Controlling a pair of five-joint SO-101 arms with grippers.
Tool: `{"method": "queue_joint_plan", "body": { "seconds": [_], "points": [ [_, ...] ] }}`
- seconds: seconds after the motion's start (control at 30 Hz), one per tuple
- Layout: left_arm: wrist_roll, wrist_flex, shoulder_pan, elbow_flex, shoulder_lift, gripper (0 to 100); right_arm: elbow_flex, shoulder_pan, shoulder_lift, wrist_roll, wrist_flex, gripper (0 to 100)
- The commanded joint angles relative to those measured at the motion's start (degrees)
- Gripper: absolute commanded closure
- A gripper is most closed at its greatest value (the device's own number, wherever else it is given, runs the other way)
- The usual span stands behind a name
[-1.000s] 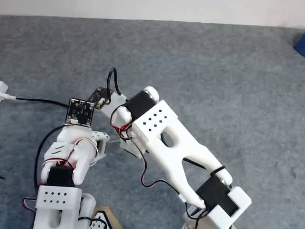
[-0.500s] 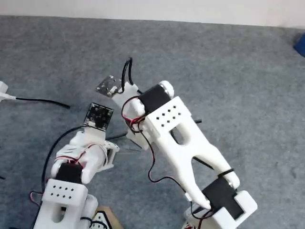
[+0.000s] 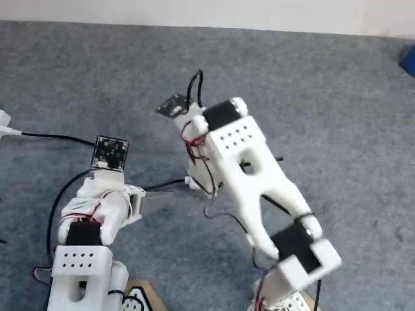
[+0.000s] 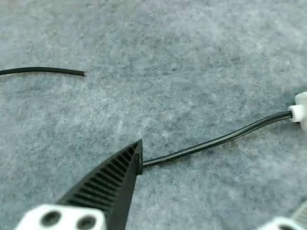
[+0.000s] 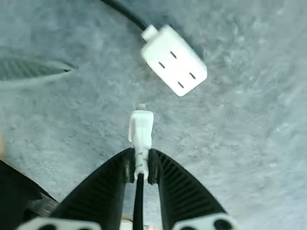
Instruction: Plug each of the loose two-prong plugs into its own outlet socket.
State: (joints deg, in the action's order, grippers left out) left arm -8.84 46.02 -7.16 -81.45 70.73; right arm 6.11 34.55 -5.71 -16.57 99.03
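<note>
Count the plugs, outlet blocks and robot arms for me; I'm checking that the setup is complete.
Plugs: 2, one plug in the right end effector, one white piece cropped at the high view's edge, likely a plug
Outlet blocks: 1
Robot arms: 2, left arm and right arm
Total: 5

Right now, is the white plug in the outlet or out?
Out. The right gripper holds the white plug apart from the outlet block, with carpet visible between them.

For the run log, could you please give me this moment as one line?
right tool: shut on plug | outlet block: lying apart from plug | left tool: open, by cord
</note>
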Motion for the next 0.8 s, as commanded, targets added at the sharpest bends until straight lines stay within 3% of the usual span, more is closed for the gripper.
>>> {"method": "queue_joint_plan", "body": {
  "seconds": [0.0,0.13,0.33,0.57,0.77],
  "points": [
    [0.4,-1.1,-0.7,0.5,0.6,49,8.1,-0.7,-4.8,13.2,0.2,99.1],
    [0.4,-1.1,-0.7,0.4,0.6,49,17.1,-0.9,-9.3,30.3,1.3,99.1],
    [0.4,-1.7,-0.9,0.1,0.6,49,23.2,-1.1,-10.2,37.8,1.4,99.2],
    [0.4,-4.9,-1.0,-1.6,0.6,49,22.8,-3.9,-10.2,36.9,2.1,99.2],
    [0.4,-5.0,-0.8,-1.6,0.6,49,13.4,-6.2,-10.2,29.7,2.1,99.2]
  ]
}}
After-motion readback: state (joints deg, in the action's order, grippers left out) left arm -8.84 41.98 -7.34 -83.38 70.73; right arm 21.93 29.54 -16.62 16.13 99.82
